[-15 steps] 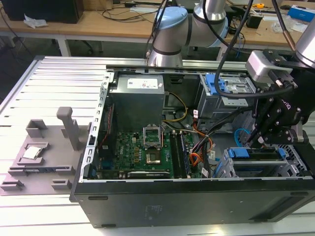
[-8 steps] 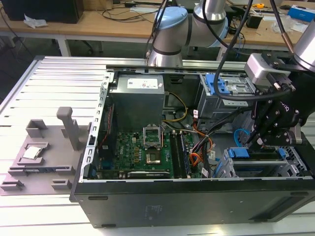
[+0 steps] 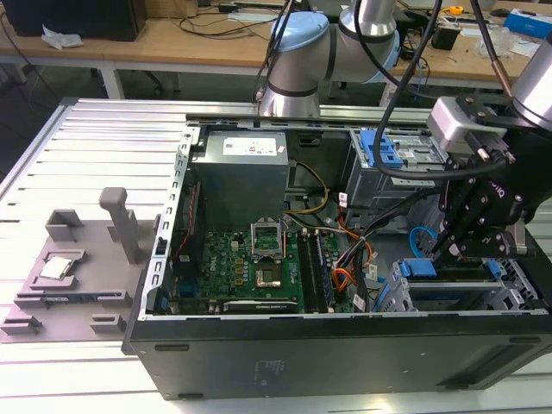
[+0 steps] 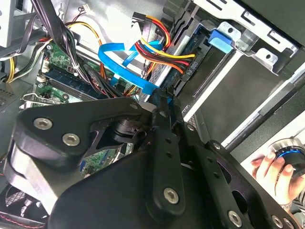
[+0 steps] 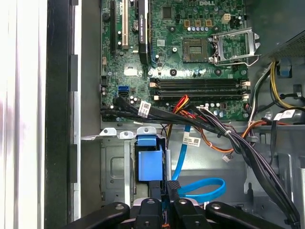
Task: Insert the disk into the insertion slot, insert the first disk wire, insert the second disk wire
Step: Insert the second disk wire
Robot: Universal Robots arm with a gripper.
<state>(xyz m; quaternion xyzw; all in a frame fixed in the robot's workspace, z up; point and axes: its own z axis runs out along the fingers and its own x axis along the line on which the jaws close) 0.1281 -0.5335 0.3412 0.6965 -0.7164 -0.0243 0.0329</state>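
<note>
The disk sits in the insertion slot [image 3: 398, 293], a silver perforated cage at the case's front corner on the exterior view's right. Blue carrier tabs [image 3: 419, 268] show at the disk's end, and one blue tab [image 5: 147, 164] lies just beyond my fingertips in the first wrist view. My gripper [image 3: 446, 250] hangs right above that end of the cage. It is shut on the black plug [image 5: 172, 187] of a flat blue disk wire [image 5: 205, 188], which loops away towards the motherboard. In the second wrist view the gripper [image 4: 162, 98] pinches the same plug beside the blue wire [image 4: 119, 59].
A second grey bay with a blue latch [image 3: 380, 148] stands at the case's back. Thick black and coloured cable bundles [image 5: 228, 138] cross between the motherboard [image 3: 250, 267] and the cage. A grey fixture [image 3: 78, 267] lies outside the case. A hand [image 4: 274, 174] rests on a knob nearby.
</note>
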